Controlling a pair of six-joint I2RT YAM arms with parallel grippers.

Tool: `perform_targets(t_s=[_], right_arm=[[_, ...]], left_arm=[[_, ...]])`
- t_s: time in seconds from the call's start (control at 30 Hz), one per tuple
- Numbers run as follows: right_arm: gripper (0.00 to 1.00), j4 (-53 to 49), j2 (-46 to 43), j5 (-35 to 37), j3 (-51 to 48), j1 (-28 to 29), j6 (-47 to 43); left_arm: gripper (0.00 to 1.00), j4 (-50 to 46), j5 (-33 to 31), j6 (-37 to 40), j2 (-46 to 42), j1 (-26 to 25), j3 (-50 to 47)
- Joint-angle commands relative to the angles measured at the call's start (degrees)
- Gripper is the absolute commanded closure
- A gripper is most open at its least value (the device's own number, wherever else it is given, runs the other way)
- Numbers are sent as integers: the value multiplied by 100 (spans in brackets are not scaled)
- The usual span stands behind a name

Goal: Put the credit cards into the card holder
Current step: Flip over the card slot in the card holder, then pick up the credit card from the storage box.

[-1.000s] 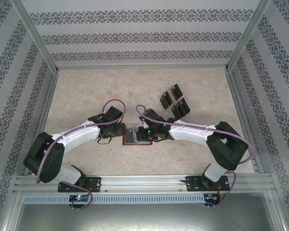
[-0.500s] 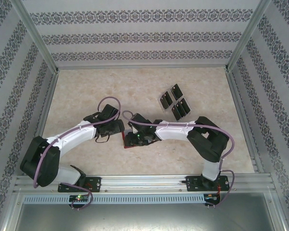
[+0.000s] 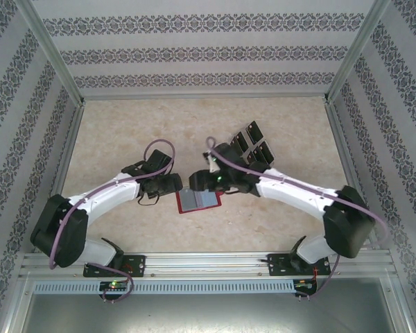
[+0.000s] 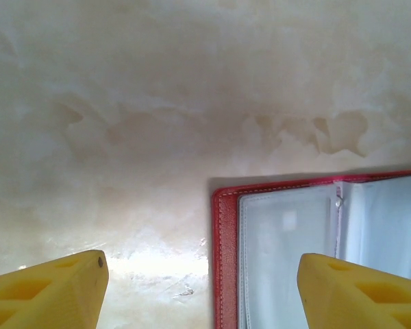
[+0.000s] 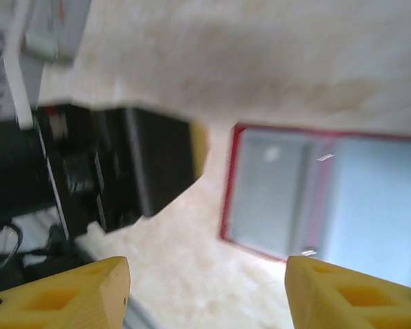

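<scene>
The red card holder (image 3: 197, 201) lies open on the table, its greyish clear pockets facing up, and both wrist views show those pockets with no card in them. It fills the lower right of the left wrist view (image 4: 315, 247) and the right half of the right wrist view (image 5: 329, 199). My left gripper (image 3: 178, 184) is open just left of the wallet's edge, its yellow fingertips (image 4: 55, 288) wide apart, one over a pocket. My right gripper (image 3: 198, 179) hovers open above the wallet's far left corner, holding nothing. The black credit cards (image 3: 253, 144) stand in a rack behind it.
The clear slotted rack (image 3: 237, 142) with the cards sits at back right, partly covered by my right arm (image 3: 291, 191). The left gripper's black body (image 5: 157, 161) shows blurred in the right wrist view. Metal frame rails (image 3: 208, 260) border the table.
My right arm has lifted off the wallet, its elbow far out to the right. The wallet now lies mostly uncovered and slightly askew. The left gripper has barely shifted.
</scene>
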Motion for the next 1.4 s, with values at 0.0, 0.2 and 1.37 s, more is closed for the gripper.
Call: perform_targets(t_s=[0.0, 0.2, 1.37], right_arm=[[38, -1154, -188, 687, 146, -558, -749], [41, -2114, 151, 1595, 740, -1341, -1821], [60, -2776, 1866, 3673, 1732, -1819, -3114]], left_arm=[[26, -168, -95, 247, 286, -302, 277], [26, -662, -872, 404, 762, -794, 521], [26, -730, -1210, 408, 1248, -913, 513]])
